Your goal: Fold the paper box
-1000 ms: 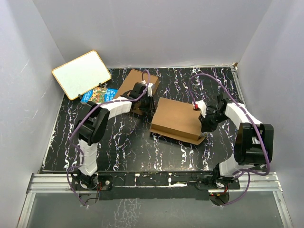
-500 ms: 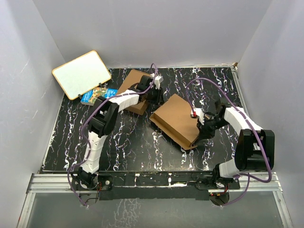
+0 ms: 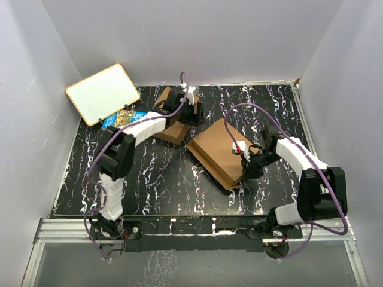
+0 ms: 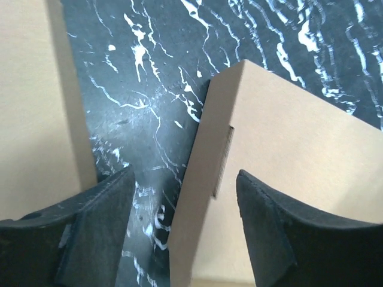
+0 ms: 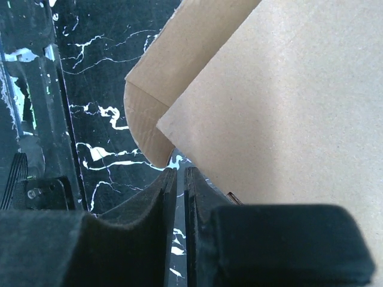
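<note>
a: where did the paper box (image 3: 218, 152) sit?

b: on the bench (image 3: 155, 179), about midway across and turned askew, closer to the right arm. a plain flat box (image 3: 175, 133) lay just behind it, on the left arm's side.

a: and the tools?

b: the left tool (image 4: 182, 176) was spread wide. the paper box's corner, the one with the slit (image 4: 223, 161), showed between its fingers, and the other box's panel sat off to one side. the right tool (image 5: 178, 170) had its fingers almost together, with only a sliver of bench showing between them. it was tucked at the box's near-right edge beside a loose flap (image 5: 149, 128). i saw no cardboard pinched there.

a: so what worried you?

b: mostly that nothing pinned the box. if the right tool shoved at that edge, i judged the whole box would slide or spin rather than the flap bending on its crease. the left tool could also come down on the wrong brown panel, since the two lay so close. and a closed tool poking under thin card might crumple the flap instead of folding it.
</note>
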Action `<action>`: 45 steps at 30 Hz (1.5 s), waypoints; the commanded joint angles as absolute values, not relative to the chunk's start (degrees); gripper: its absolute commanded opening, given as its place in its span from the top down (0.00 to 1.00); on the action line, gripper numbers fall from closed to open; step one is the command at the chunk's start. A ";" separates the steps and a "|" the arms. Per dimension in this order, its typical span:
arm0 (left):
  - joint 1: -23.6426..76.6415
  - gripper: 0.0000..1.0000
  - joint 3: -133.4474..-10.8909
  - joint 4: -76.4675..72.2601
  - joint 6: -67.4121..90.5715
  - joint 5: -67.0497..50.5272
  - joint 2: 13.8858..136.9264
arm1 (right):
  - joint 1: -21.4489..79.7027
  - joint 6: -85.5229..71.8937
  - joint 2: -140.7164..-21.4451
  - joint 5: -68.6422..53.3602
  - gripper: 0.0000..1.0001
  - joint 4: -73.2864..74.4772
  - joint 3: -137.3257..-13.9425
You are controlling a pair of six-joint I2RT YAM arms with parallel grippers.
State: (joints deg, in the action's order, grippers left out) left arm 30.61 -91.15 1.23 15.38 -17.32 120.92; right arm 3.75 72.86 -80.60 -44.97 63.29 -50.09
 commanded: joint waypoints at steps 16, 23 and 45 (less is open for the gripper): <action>27.16 0.03 -47.02 -27.94 26.10 -26.30 74.79 | -1.18 68.47 -74.90 -53.02 0.71 64.30 -58.58; 27.56 0.10 -37.39 -30.91 39.31 -28.92 68.95 | -7.40 51.54 -76.92 -56.70 0.54 50.45 -63.76; 42.83 0.51 -45.55 -21.75 43.98 -13.63 86.51 | -13.18 38.54 -93.61 -36.11 0.88 33.14 -62.50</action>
